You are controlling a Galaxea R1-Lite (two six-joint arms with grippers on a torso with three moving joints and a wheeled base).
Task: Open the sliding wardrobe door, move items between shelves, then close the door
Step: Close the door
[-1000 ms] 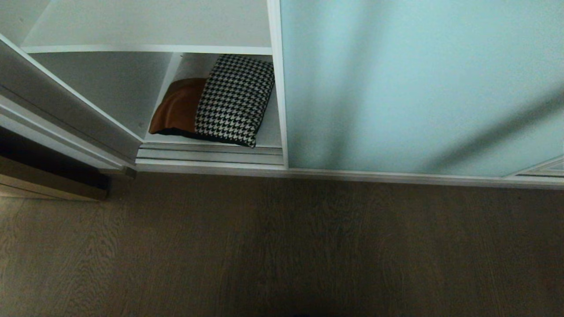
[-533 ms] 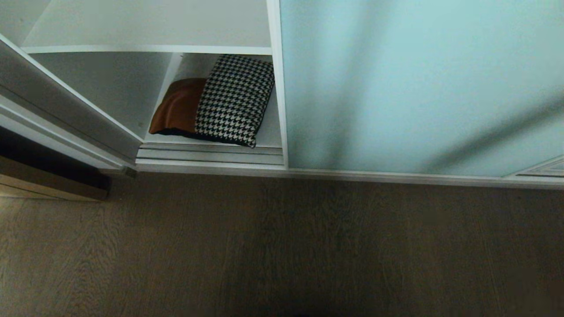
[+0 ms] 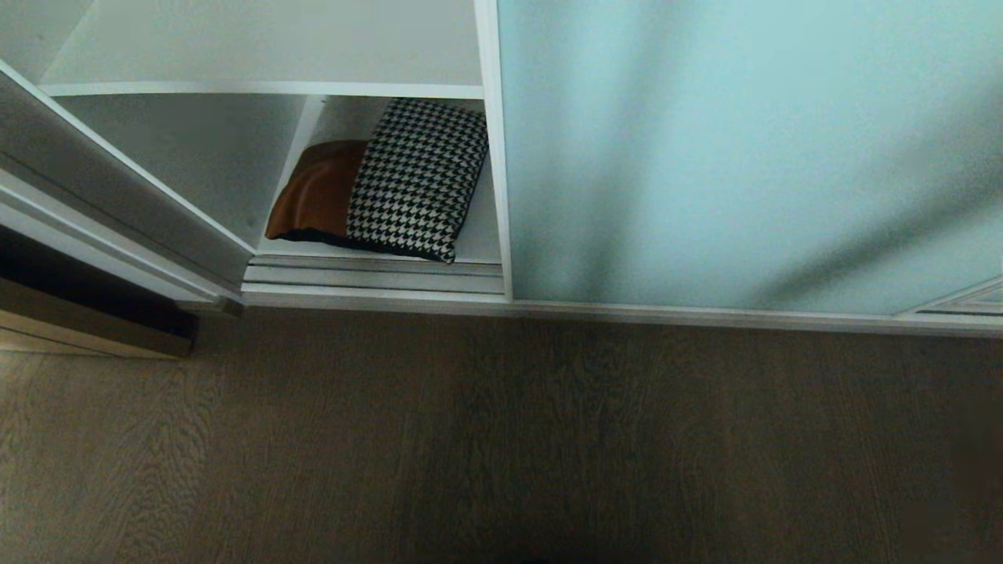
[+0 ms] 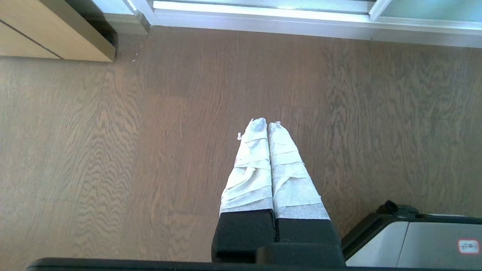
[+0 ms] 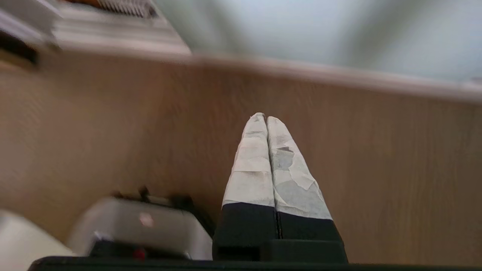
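A: I'm looking down at a dark brown wood-grain floor (image 3: 501, 439) in front of a white wardrobe. The tall frosted pale aqua glass sliding door (image 3: 744, 157) in its slim silver-white frame covers the right part; the left bay stands open.

B: Where's the cushion relative to your grippers?

A: The rectangular cushion (image 3: 384, 184), tan-brown leather on 1 side and black-and-white houndstooth on the other with a black back, lies on the lowest flat white shelf (image 3: 482, 235), just beside the door's edge. A second white shelf board (image 3: 266, 47) sits above it. Both grippers hang over the floor, well apart from it. The left gripper (image 4: 267, 126) has its 2 tape-wrapped fingers pressed together, holding nothing. The right gripper (image 5: 266, 117) is likewise closed and empty, aimed toward the door's bottom rail.
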